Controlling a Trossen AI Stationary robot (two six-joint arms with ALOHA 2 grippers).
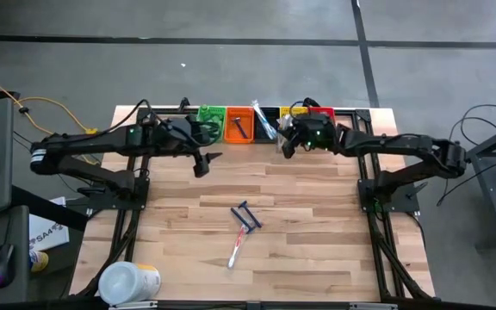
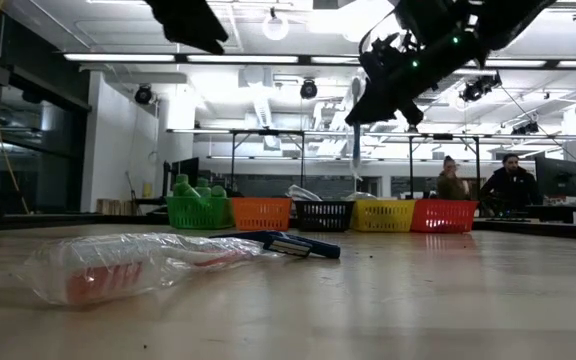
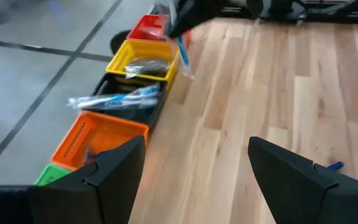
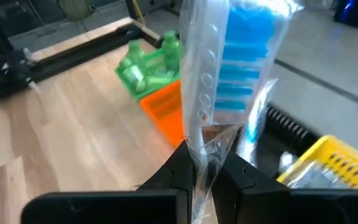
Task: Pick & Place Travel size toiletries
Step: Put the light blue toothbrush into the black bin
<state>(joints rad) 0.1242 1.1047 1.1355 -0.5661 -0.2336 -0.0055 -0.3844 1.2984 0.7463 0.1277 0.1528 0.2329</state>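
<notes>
I count five bins [image 1: 263, 123] along the table's far edge — green, orange, black, yellow, red. Mid-table: two blue razors [image 1: 247, 214], one wrapped toothbrush [image 1: 236, 248]. One white tub [image 1: 128, 282] at the near-left corner.

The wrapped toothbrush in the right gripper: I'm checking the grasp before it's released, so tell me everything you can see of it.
The wrapped toothbrush is slim, with a blue part showing through a clear, crinkly plastic sleeve. The right gripper is shut on its lower end, so it stands roughly upright from the fingers in the right wrist view. In the low view it hangs in the air, clear of the table, over the row of bins. From above it sits at the yellow bin's near left corner, beside the black bin, where another wrapped toothbrush already lies. Nothing but the fingers touches it.
</notes>
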